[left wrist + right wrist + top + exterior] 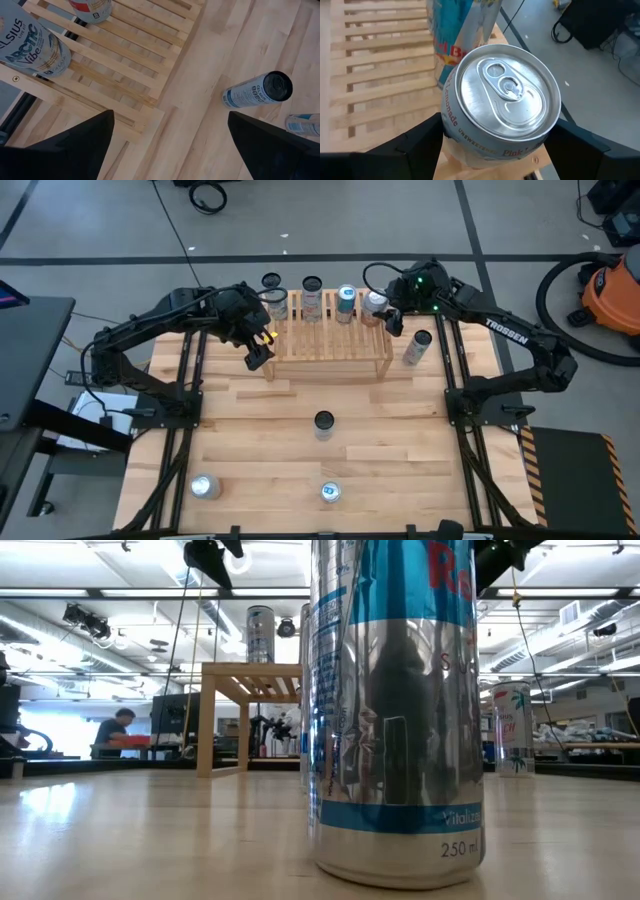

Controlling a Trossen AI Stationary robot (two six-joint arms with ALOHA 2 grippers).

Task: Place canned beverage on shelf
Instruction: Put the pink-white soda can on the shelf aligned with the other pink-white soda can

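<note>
Your right gripper point(492, 137) brackets the lemonade can point(501, 102) standing at the shelf's point(330, 340) far right end; I cannot tell whether it grips. Your left gripper point(262, 345) hangs open by the shelf's left end.

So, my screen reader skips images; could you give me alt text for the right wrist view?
A silver-topped pink lemonade can stands on the light slatted wooden shelf between the right pincer and its dark fingers, beside a blue-and-silver can.

2 dark arms point(150, 330) — white "TROSSEN" lettering.
</note>
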